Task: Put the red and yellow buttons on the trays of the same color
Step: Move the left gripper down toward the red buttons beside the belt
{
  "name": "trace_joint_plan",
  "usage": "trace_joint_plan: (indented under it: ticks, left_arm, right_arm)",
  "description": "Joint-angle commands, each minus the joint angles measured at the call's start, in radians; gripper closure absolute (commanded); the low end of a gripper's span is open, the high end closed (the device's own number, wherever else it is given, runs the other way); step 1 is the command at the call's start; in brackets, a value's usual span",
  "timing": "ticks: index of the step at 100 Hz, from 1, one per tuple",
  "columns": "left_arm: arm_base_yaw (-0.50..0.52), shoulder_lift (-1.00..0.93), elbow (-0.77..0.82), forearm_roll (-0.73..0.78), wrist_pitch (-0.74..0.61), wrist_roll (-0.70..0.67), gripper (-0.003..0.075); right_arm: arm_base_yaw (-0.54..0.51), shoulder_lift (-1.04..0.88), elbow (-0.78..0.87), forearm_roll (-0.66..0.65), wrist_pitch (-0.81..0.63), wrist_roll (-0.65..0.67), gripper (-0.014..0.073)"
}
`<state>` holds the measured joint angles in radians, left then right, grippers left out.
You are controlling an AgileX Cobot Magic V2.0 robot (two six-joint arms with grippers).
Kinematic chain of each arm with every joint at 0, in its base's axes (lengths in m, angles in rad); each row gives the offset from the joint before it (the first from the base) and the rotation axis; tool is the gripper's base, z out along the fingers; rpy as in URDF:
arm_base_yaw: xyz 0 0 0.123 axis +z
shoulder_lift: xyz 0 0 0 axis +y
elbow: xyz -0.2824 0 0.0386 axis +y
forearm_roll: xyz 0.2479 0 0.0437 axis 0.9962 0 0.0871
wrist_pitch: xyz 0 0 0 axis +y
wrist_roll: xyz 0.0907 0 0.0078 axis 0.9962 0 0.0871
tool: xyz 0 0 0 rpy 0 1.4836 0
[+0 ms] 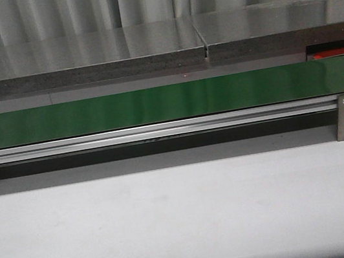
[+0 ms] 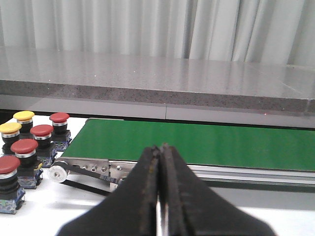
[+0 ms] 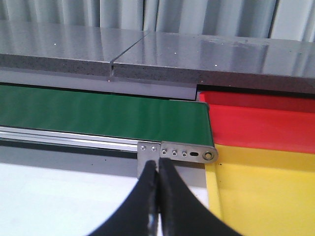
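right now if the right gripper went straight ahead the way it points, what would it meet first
Probably the silver metal end bracket of the green conveyor belt, directly ahead of the shut right gripper. The red tray and yellow tray lie off to one side. Depth is unclear.

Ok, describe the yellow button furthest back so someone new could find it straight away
Find the green conveyor belt and go to the end where buttons stand grouped on the white table. Among them, the yellow button sits in the back row beside a red button; the other yellow button stands nearer.
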<state>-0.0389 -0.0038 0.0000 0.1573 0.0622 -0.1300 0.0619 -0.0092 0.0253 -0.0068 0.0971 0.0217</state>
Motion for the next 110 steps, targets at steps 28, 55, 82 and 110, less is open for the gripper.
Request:
trace_joint_plan:
  ticks: [28,55,82,110]
  left_arm:
    - [-0.008,-0.039,-0.008,0.0,-0.172,-0.008,0.0739]
    - [-0.008,0.08,-0.267,0.0,0.051,-0.008,0.0739]
    - [-0.008,0.448,-0.586,0.0,0.409,-0.008,0.0739]
    - [-0.008,0.745,-0.711,0.0,0.462,-0.008,0.0739]
  right_arm:
    - [-0.005,-0.014,-0.017,-0.006,-0.084,-0.002,0.0711]
    - [-0.005,-0.014,-0.017,-0.006,-0.084,-0.002,0.0711]
    - [-0.005,-0.014,-0.017,-0.006,-0.084,-0.002,0.0711]
    - [-0.005,-0.014,-0.017,-0.006,-0.084,-0.002,0.0711]
